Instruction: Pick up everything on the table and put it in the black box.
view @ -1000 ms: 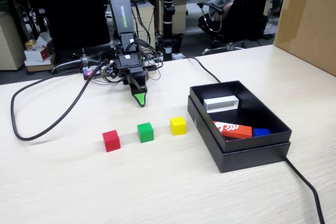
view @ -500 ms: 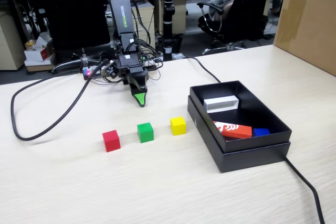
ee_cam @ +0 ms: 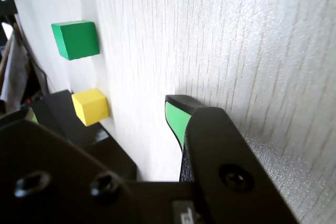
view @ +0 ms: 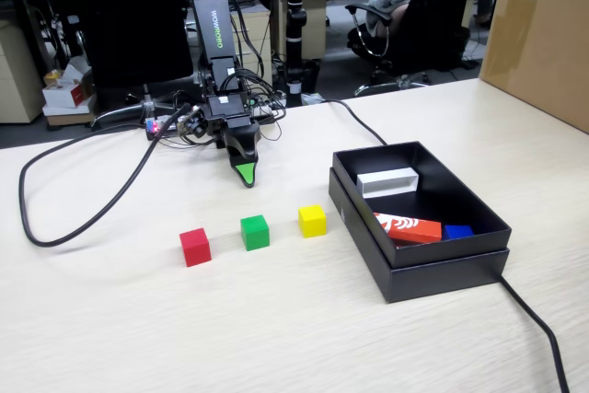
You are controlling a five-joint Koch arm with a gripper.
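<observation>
Three cubes are set in a loose row on the bench (view: 110,319): the red cube (view: 194,247) at the left of the fixed view, the green cube (view: 254,232) in the middle, the yellow cube (view: 312,220) nearest the black box (view: 433,273); gaps are left between them, which probably gives the fingers room to straddle one at a time.

The arm is folded low behind the row; its fingers (view: 245,175) point down at the bench, well short of the cubes, and nothing is held. Only one green-tipped finger (ee_cam: 176,116) is shown clearly in either view, so whether they are open or closed cannot be told.

The box is seated in its lid at the right, within likely reach; a white block (view: 387,181), an orange-red block (view: 409,226) with white marks and a blue piece (view: 457,231) already lie inside it.

"WOWROBO" can be read in green down the arm's upper link (view: 214,32); the marks on the orange-red block cannot be read; a white label on the brown carton (view: 543,34) is too small to read.
</observation>
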